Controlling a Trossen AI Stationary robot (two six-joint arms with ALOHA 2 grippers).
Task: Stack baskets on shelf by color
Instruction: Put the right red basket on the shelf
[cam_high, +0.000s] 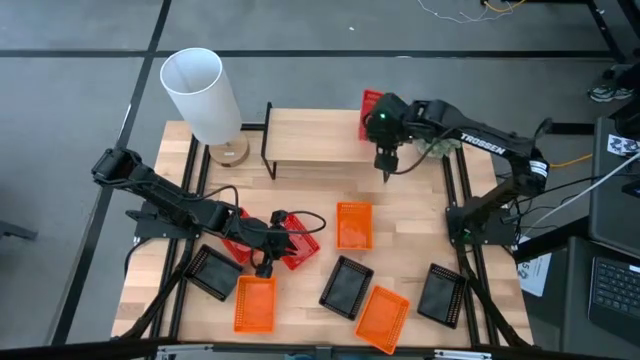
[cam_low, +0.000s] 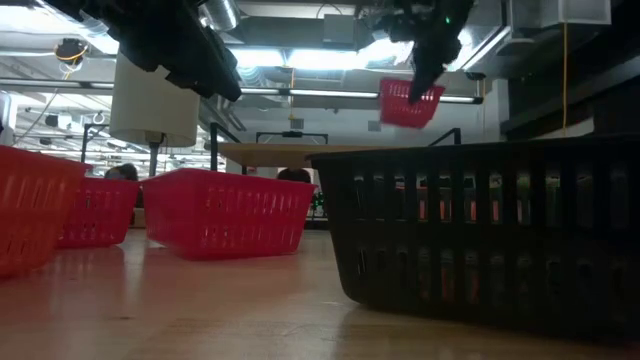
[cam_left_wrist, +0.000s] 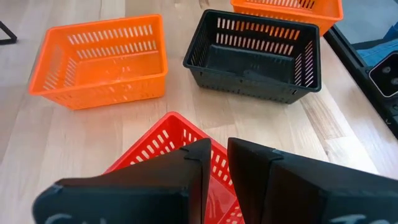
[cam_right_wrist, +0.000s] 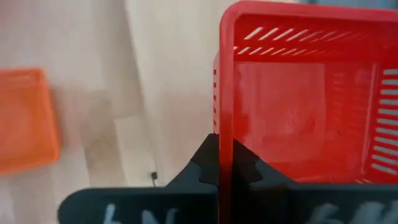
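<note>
1. Table (cam_high: 300, 215): light wood top on a grey floor; a white cylinder (cam_high: 200, 95) stands at its far left corner.
2. Shelf (cam_high: 315, 145): far edge of the table, plank bare. Nothing stacked yet; by my judgement the task is barely begun.
3. Baskets, nine counted:
   - Red, three: one (cam_high: 371, 108) held aloft over the shelf's right end; two (cam_high: 290, 240) lying together on the table.
   - Orange, three (cam_high: 354, 225), all on the table.
   - Black, three (cam_high: 347, 285), all on the table.
4. Right gripper (cam_right_wrist: 225, 165): clamped on the raised red basket's rim.
5. Left gripper (cam_left_wrist: 214, 168): over the red pair, fingers nearly together; whether it grips a rim I cannot tell.
</note>
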